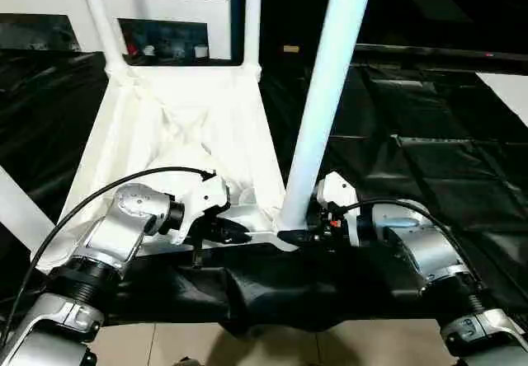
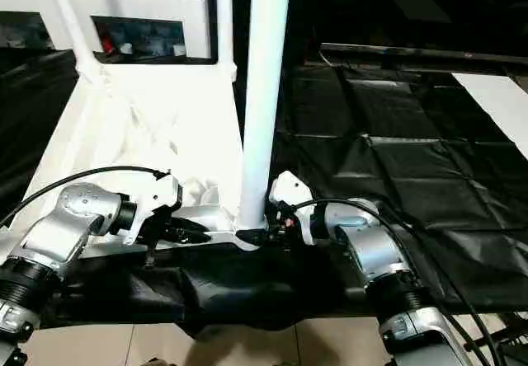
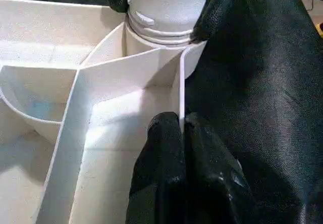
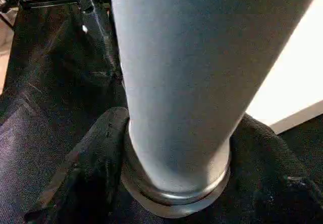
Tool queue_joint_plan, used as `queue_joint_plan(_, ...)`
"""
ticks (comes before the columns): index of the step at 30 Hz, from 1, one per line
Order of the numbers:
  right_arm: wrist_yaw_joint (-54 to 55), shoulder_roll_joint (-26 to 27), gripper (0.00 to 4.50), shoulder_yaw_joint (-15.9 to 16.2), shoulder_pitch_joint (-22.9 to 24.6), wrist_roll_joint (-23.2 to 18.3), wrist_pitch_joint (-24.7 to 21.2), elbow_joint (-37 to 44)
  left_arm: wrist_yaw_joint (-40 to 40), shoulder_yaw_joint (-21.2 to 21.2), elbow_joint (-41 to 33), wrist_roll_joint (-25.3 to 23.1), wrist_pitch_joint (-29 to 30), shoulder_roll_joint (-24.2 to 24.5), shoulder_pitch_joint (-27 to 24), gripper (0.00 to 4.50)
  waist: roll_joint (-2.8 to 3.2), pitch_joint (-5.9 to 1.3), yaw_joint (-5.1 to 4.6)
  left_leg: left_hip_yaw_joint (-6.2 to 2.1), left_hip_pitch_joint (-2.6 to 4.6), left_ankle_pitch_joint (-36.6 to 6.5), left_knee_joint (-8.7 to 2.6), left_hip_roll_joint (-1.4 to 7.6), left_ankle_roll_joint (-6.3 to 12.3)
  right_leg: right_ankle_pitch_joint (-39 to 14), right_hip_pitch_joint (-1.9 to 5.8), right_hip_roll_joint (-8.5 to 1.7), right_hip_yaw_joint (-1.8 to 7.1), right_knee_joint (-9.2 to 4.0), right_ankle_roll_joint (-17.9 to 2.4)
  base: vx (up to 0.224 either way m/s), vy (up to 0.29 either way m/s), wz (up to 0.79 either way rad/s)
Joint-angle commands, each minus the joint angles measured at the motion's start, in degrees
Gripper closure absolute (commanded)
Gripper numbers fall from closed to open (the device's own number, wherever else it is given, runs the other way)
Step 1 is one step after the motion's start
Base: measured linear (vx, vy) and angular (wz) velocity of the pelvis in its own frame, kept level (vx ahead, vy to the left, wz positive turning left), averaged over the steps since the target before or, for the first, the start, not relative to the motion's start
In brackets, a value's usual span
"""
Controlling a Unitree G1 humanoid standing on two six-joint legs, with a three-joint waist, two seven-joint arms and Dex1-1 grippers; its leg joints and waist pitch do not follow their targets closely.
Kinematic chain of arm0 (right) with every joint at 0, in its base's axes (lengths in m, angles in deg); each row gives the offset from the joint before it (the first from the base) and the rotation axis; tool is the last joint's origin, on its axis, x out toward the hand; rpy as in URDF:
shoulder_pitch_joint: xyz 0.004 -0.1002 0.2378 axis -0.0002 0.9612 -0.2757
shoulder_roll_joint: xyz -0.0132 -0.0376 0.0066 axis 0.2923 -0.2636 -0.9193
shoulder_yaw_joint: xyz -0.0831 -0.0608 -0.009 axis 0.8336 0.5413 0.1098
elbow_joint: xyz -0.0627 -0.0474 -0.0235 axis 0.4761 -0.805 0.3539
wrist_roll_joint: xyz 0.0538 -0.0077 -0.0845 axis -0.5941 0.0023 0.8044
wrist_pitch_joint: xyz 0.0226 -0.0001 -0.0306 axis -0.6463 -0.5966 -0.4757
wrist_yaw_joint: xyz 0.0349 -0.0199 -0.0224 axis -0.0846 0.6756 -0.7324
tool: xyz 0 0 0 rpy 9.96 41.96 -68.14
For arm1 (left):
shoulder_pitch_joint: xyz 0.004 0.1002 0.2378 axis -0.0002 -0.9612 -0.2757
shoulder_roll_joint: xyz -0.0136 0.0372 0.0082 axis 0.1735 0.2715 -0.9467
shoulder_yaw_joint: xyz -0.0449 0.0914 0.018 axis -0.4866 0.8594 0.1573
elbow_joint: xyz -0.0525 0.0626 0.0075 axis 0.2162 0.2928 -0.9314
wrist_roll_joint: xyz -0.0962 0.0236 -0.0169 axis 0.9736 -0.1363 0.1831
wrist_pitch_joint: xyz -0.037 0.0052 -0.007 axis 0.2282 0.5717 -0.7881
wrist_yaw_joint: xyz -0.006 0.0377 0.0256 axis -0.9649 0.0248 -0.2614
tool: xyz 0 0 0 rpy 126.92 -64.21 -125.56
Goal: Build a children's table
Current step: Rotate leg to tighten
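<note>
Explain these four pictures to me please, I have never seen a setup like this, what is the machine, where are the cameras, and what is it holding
This is a humanoid robot with two silver arms, each ending in a gripper with two black fingers. The two wide pictures come from cameras on its head, looking down over its forearms. The two close-ups come from cameras on its wrists.

A white children's table top lies upside down on black sheeting, ribbed underside up, with white legs standing in its corner sockets.

The left gripper is pinched shut on the table top's thin near rim, as the left wrist picture shows. The right gripper has its fingers around the base of the nearest leg, where it enters its socket. A white cabinet stands behind.
</note>
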Motion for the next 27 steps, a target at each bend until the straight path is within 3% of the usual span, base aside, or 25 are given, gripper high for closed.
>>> queue_joint_plan(1,-1.5,-0.1,1.82,1.0,0.6,-1.0,-0.2,1.5,-0.7,0.8,-1.9,1.5,-0.3,-1.0,-0.5,4.5,0.26,-3.5,-0.09,-0.09,0.93,-12.8,-3.5,1.18,1.03,-9.4,2.52,-3.16,1.6,-3.79,-13.1,0.0,0.0,0.0)
queue_joint_plan(3,0.4,0.5,1.82,0.6,0.5,-0.4,-0.1,0.8,1.6,1.0,-1.3,0.5,-0.5,-1.7,-0.3,4.5,0.29,-3.5,-0.07,-0.11,0.94,-12.9,-3.51,1.2,0.91,-9.7,2.5,-3.16,1.6,-3.82,-13.0,0.0,0.0,0.0)
queue_joint_plan(6,13.2,6.1,1.82,-2.6,-1.0,0.9,-1.0,-3.3,11.7,1.2,1.7,-2.9,0.5,-6.8,1.3,4.5,0.21,-3.19,-0.22,-0.09,0.97,-13.9,-3.64,1.19,0.2,-11.7,2.22,-3.18,1.63,-4.1,-12.7,0.0,0.0,0.0)
queue_joint_plan(9,19.7,9.5,1.82,-3.8,-1.3,1.2,-1.7,-4.9,16.6,1.0,3.0,-3.8,1.3,-10.0,2.3,4.5,0.12,-3.19,-0.45,-0.4,1.18,-16.8,-3.78,1.06,-1.55,-19.7,2.07,-3.39,1.63,-4.78,-10.1,0.0,0.0,0.0)
queue_joint_plan(12,30.7,15.1,1.83,-5.5,-1.9,2.1,-2.4,-7.3,21.1,1.6,3.7,-4.5,3.4,-14.3,3.3,4.5,0.05,-3.16,-1.25,-0.56,0.92,-17.8,-3.85,0.88,-1.82,-21.9,1.89,-3.33,1.63,-5.05,-8.8,0.0,0.0,0.0)
queue_joint_plan(14,33.8,17.7,1.83,-4.9,-2.0,2.9,-2.3,-8.0,23.0,2.4,4.1,-5.3,4.0,-16.2,3.7,4.5,0.25,-3.15,-1.5,-0.7,0.86,-18.0,-3.94,0.88,-1.92,-22.7,1.81,-3.34,1.59,-5.18,-8.3,0.0,0.0,0.0)
queue_joint_plan(18,34.6,21.0,1.83,-2.9,-2.0,4.6,-1.0,-8.3,25.4,3.4,4.6,-6.9,4.5,-18.5,3.9,4.5,0.26,-3.05,-1.63,-0.73,1.04,-20.0,-3.92,0.83,-1.52,-24.3,1.5,-3.27,1.57,-5.57,-7.7,0.0,0.0,0.0)
queue_joint_plan(21,33.6,21.9,1.13,-1.9,-1.8,4.6,0.1,-7.8,25.8,3.5,4.5,-7.2,4.9,-19.0,3.8,4.5,0.25,-3.05,-1.61,-0.79,0.99,-20.8,-3.98,0.85,-1.16,-24.4,1.46,-3.23,1.56,-5.62,-7.5,0.0,0.0,0.0)
queue_joint_plan(27,29.3,18.8,0.62,-4.2,-2.3,2.2,-0.3,-6.8,20.9,2.8,3.0,-5.9,2.9,-15.8,2.8,4.5,0.29,-3.1,-1.59,-0.85,0.86,-20.9,-4.08,0.88,-0.87,-23.6,1.51,-3.28,1.59,-5.58,-7.7,0.0,0.0,0.0)
